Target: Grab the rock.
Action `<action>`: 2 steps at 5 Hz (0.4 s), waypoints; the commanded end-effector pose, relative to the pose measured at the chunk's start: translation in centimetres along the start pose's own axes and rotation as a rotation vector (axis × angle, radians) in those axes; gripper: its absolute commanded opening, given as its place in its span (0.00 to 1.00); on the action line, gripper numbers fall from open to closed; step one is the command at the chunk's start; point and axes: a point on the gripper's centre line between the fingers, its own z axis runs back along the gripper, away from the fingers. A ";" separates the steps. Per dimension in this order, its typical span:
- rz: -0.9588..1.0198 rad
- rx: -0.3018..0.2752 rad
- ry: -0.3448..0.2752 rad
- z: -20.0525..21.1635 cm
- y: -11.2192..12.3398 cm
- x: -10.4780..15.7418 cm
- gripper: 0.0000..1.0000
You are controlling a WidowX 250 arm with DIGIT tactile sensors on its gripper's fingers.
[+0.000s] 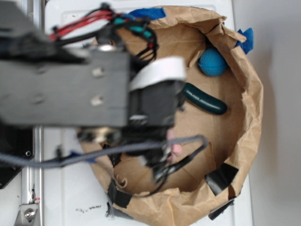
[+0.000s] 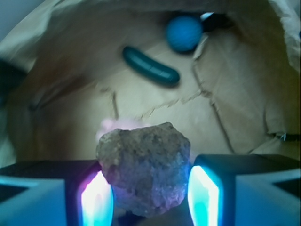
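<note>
The rock [image 2: 143, 165], a rough grey-brown angular chunk, sits between my gripper's [image 2: 149, 190] two lit pads in the wrist view. The left pad [image 2: 97, 200] and the right pad [image 2: 203, 195] press against its sides, so the gripper is shut on it. The brown paper floor behind it looks far off and blurred. In the exterior view the arm's dark body [image 1: 94, 89] hangs over the bag and hides the rock and the fingers.
A crumpled brown paper bag [image 1: 249, 94] walls in the work area. Inside it lie a blue ball [image 1: 212, 62] [image 2: 184, 33], a dark green cucumber-shaped toy [image 1: 204, 99] [image 2: 150, 66] and a small pink object [image 1: 176, 149] [image 2: 110, 126].
</note>
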 end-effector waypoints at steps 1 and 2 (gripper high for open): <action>0.037 0.043 -0.052 1.5 1.4 -0.6 0.00; 0.087 0.082 -0.066 1.4 1.1 -1.6 0.00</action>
